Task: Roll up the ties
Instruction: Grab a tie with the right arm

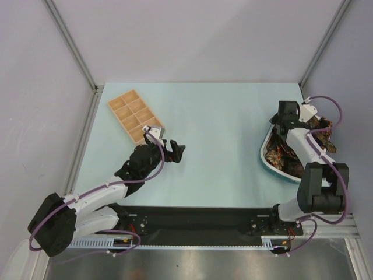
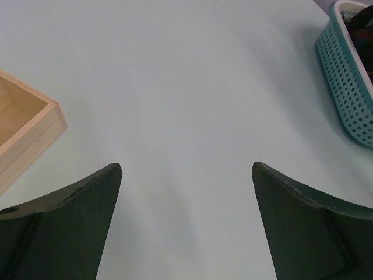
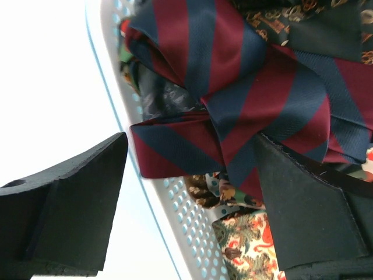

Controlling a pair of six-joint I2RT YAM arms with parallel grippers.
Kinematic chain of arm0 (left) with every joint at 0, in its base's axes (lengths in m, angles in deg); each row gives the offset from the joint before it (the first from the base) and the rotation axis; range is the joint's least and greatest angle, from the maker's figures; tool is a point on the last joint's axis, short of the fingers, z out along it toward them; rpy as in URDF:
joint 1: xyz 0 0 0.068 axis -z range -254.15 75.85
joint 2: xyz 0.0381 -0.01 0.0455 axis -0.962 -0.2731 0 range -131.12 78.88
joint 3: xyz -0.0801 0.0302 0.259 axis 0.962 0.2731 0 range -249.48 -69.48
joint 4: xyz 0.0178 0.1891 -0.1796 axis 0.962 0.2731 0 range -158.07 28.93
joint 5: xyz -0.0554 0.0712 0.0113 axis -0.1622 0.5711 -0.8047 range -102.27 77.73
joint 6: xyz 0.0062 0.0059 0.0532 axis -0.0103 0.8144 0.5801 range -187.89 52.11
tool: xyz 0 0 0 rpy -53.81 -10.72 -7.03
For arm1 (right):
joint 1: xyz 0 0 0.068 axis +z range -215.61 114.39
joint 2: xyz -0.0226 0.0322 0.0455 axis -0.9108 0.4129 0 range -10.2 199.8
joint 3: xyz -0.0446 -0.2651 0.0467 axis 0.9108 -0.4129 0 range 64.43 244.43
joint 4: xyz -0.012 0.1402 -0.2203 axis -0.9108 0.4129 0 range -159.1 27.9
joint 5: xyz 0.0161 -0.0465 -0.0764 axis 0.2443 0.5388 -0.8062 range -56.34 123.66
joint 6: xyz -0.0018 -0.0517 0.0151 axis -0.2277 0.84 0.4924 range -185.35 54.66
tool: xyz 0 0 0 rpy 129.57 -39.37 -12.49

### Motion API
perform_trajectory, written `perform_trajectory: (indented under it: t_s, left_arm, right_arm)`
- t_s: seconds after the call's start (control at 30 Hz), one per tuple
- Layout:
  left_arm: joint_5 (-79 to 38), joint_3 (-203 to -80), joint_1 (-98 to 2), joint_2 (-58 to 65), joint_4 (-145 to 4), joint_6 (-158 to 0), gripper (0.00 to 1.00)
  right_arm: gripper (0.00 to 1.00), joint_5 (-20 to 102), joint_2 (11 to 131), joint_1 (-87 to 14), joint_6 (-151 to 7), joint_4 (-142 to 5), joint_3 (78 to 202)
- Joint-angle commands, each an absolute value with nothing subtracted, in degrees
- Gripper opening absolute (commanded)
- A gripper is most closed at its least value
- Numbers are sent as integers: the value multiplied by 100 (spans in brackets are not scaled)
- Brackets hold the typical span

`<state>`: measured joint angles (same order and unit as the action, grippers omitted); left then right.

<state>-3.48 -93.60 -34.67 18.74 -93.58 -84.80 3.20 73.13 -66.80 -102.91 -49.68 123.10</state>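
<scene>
A heap of patterned ties (image 1: 278, 155) fills a teal basket (image 1: 265, 153) at the right of the table. In the right wrist view a navy tie with red stripes (image 3: 245, 87) lies on top, one end draped over the white inner wall of the basket (image 3: 183, 210), with brown, teal-dotted and floral ties (image 3: 247, 248) under it. My right gripper (image 1: 281, 123) is open over the basket's far end; in its wrist view the right gripper (image 3: 192, 140) has its jaws on either side of the striped tie's end and the rim. My left gripper (image 1: 171, 149) is open and empty over bare table.
A wooden compartment tray (image 1: 134, 115) lies at the back left, its near corner close to my left gripper and also in the left wrist view (image 2: 26, 131). The basket's perforated teal wall (image 2: 349, 81) shows far right there. Frame posts stand at the back corners.
</scene>
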Motion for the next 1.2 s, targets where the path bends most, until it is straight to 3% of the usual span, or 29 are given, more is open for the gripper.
perform_trajectory:
  t_s: [0.0, 0.2, 0.27, 0.3, 0.5, 0.73, 0.93, 1.17]
  left_arm:
    - [-445, -9620, -3407, 1850, -9426, -8485, 100]
    - [-463, -9646, -3398, 1815, -9408, -8485, 100]
    - [-480, -9646, -3398, 1815, -9408, -8485, 100]
    - [-480, -9655, -3407, 1815, -9408, -8485, 100]
    - [-489, -9663, -3398, 1797, -9391, -8477, 100]
    - [-472, -9646, -3398, 1858, -9399, -8468, 100]
    - [-463, -9646, -3390, 1885, -9382, -8468, 100]
    - [-419, -9611, -3390, 1955, -9382, -8476, 100]
  right_arm:
    - [94, 386, 7706, -6667, -10375, -4977, 12656]
    - [91, 359, 8322, -6711, -10524, -4792, 12833]
    - [77, 378, 8393, -6746, -10568, -4906, 12780]
    - [56, 404, 8411, -6746, -10560, -4941, 12762]
    - [2, 404, 8060, -6746, -10516, -4977, 12631]
    - [0, 386, 6857, -6579, -10078, -4870, 12587]
    - [0, 272, 5521, -5455, -9348, -4810, 12806]
    - [0, 2166, 4377, -4787, -9171, -4845, 13481]
